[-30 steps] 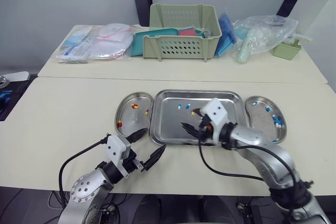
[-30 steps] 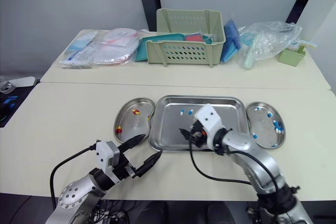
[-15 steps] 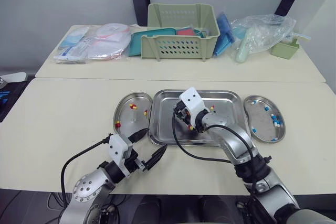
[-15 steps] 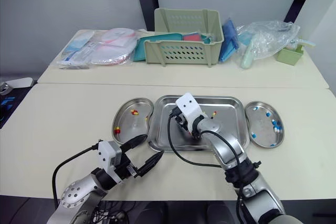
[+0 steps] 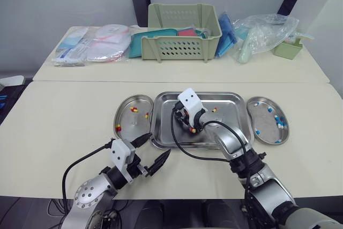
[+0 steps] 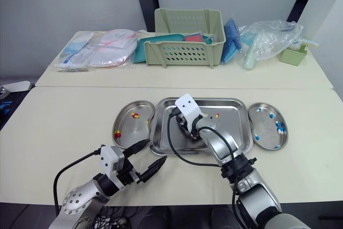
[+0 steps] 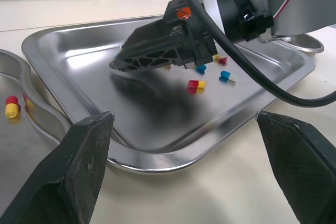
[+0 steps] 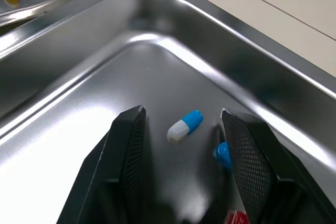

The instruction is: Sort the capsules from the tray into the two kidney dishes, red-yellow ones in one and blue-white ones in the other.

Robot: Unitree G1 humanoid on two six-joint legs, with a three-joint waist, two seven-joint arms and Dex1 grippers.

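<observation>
While the right gripper (image 8: 181,113) sits low over the tray's left half, its two black fingers (image 8: 126,161) stand spread, their inner pads cross-hatched. One blue-white capsule (image 8: 185,125) lies on the tray floor between the tips, touching neither. A second blue capsule (image 8: 223,153) lies against the inside of one finger, partly hidden.

Three polished steel vessels lie in a row on the cream table (image 5: 53,116). One is the rectangular tray (image 5: 233,112), with rounded corners and a raised rim. The other two are bean-shaped kidney dishes, one just beside each short side of the tray.

The left kidney dish (image 5: 131,124) holds at least four red-yellow capsules (image 5: 135,109), two of them lying together. The right kidney dish (image 5: 267,123) holds at least five blue-white capsules (image 5: 277,117); an exact count cannot be made.

From the left wrist camera, four loose capsules show in the tray beside the right gripper. They are a red-yellow one (image 7: 196,84), a blue-white one (image 7: 227,75), a blue-ended one (image 7: 200,68) and a yellow-red one (image 7: 218,59). All are smooth, glossy and round-ended.

The left gripper (image 5: 158,143) hovers over bare table just off the tray's near left corner, its fingers wide apart and holding nothing.

On the rear table stand one pale green plastic basket (image 5: 185,41) with slotted walls, several sealed packets (image 5: 94,46) and crumpled clear bags (image 5: 265,28).
</observation>
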